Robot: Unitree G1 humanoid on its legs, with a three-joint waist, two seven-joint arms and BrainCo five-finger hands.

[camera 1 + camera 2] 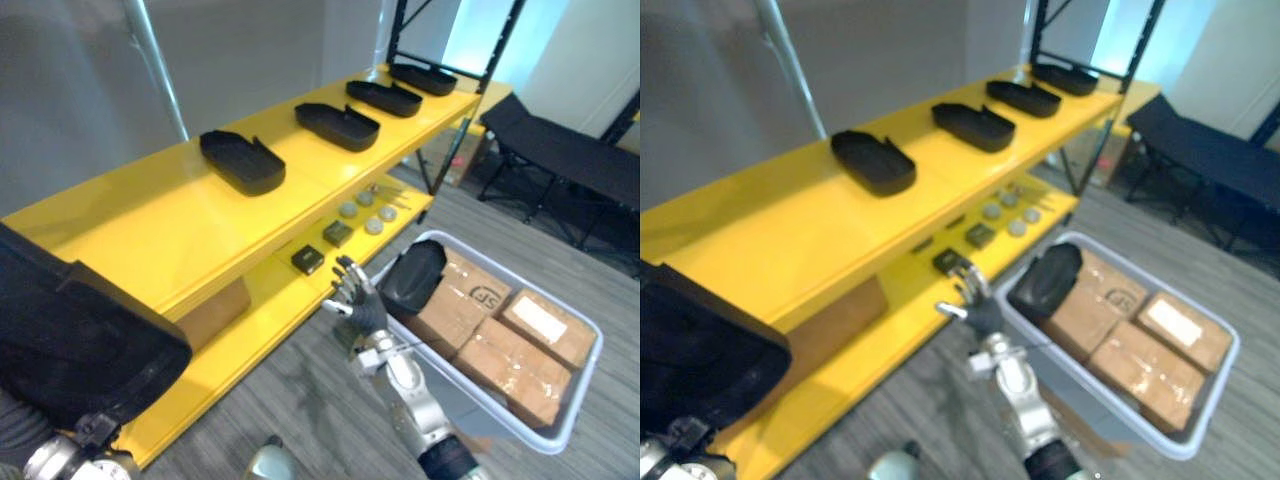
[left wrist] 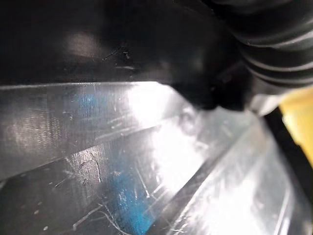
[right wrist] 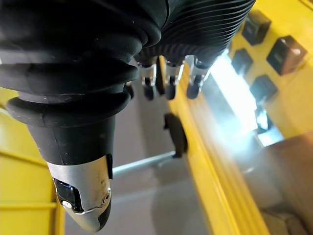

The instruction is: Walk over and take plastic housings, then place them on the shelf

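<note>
Several black plastic housings lie in a row on the yellow shelf's top board point(image 1: 150, 225); the nearest point(image 1: 243, 160) is at its middle, and another point(image 1: 337, 126) lies further along. One more housing point(image 1: 412, 277) leans in the near corner of a white bin point(image 1: 585, 375). My right hand point(image 1: 357, 303) is open with spread fingers point(image 3: 168, 78), just left of that bin corner and close to the housing. A large black housing point(image 1: 80, 340) fills the lower left, over my left hand point(image 2: 274, 39), whose fingers are hidden.
Cardboard boxes point(image 1: 520, 360) fill the bin. On the lower shelf board lie small dark blocks point(image 1: 307, 260) and round grey discs point(image 1: 360, 210); a brown box point(image 1: 215, 310) sits beneath the top board. A black cot point(image 1: 570, 150) stands at the back right.
</note>
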